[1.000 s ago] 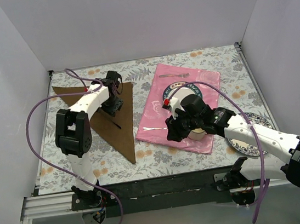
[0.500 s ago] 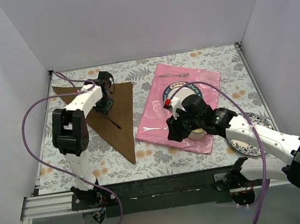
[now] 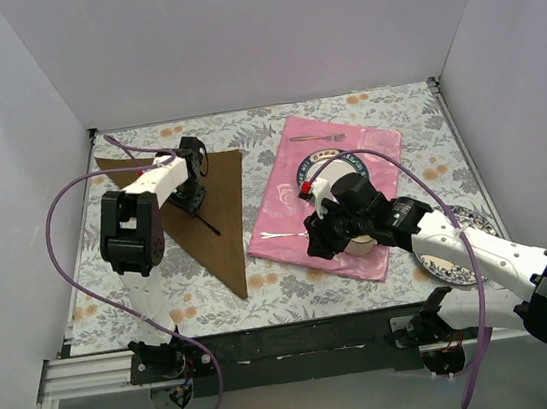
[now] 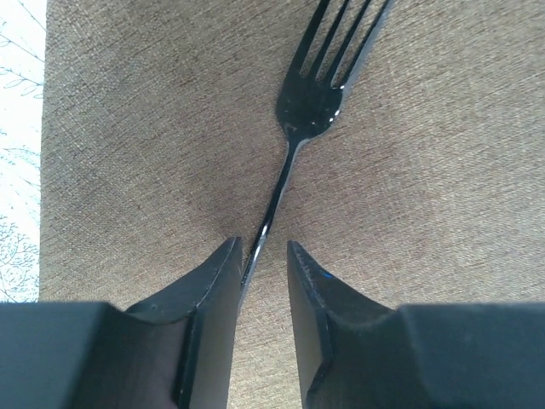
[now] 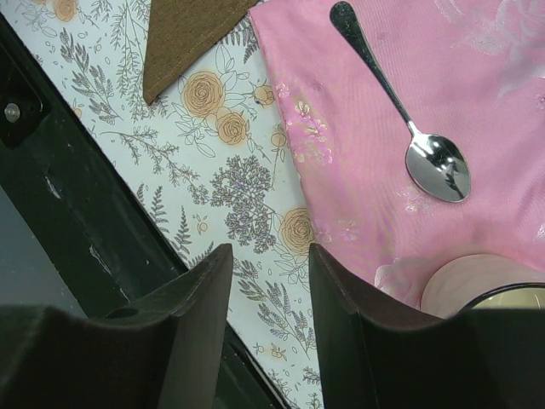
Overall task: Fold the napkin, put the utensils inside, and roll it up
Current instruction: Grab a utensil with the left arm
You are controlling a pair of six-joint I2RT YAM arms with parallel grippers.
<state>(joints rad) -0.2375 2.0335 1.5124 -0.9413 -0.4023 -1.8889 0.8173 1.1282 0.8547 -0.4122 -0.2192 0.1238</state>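
In the top view, your napkin (image 3: 221, 186) is already folded into a triangle on the left half of the tabletop (image 3: 165, 299), with its long point toward the near edge. The fork (image 3: 207, 221) lies slantwise on it, well inside the cloth's edges (a sensible spot, since the cloth can wrap over it when you roll). The left arm (image 3: 155, 185) reaches over the napkin with the left jaws low at the fork's handle end. The right arm (image 3: 482, 253) crosses the pink mat (image 3: 377, 145), its jaws high over the mat's near-left edge beside the spoon (image 3: 283, 235).

From the left wrist, the fork (image 4: 300, 119) rests flat on the brown weave (image 4: 128, 128), tines pointing away. The left jaws stand only narrowly apart and straddle the handle. The gap looks wider than the handle, so I judge they are not pinching it.

From the right wrist, the right jaws are moderately apart with nothing between them, above the bare floral tabletop (image 5: 230, 187) just off the mat's edge (image 5: 358, 204). The spoon (image 5: 430, 158) lies on the mat a little beyond them, and the napkin's tip (image 5: 183, 34) shows further off. You'd likely grip the fork next.
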